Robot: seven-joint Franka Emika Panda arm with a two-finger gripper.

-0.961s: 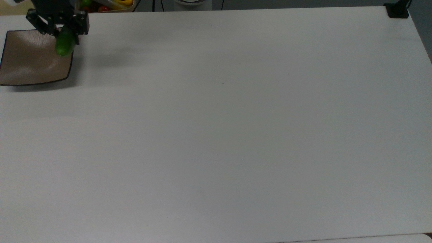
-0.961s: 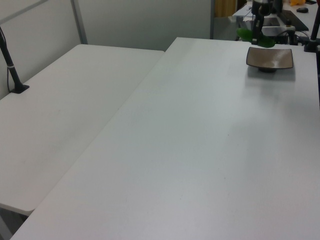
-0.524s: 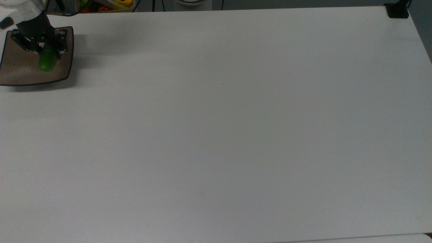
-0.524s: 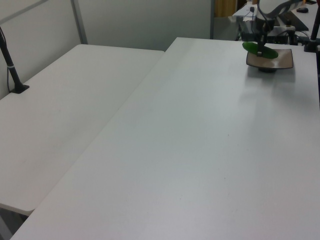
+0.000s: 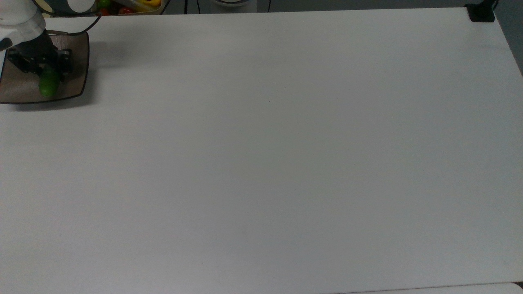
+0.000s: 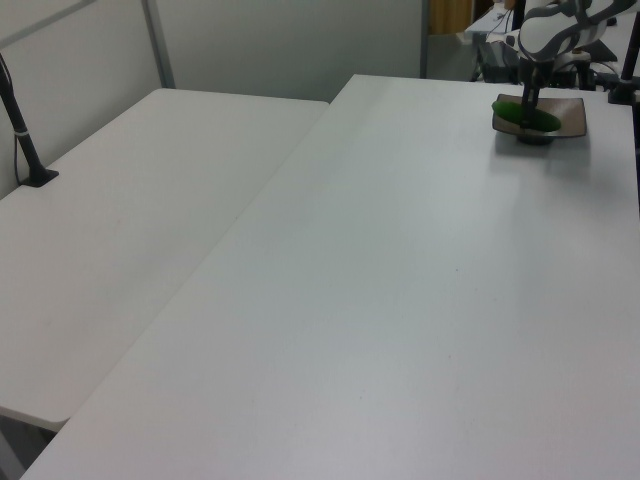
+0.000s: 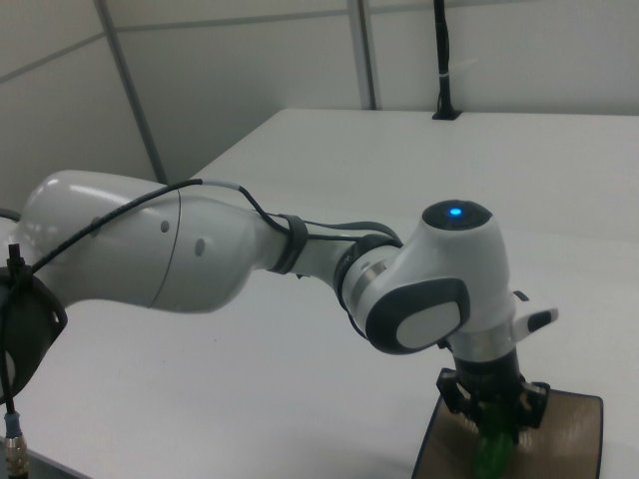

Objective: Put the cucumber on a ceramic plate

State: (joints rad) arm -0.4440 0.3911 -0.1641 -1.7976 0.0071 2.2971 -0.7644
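Top view puts the gripper low over the plate near the table's corner, fingers clamped on the cucumber, which hangs inside the rim, seemingly so that letting go leaves it in the dish.

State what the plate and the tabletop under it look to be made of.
The ceramic plate looks like glazed ceramic: glossy taupe-brown with a thin dark rim, though the look alone cannot confirm it. The tabletop looks like matte white laminate: flat, even and with only soft, blurred reflections.
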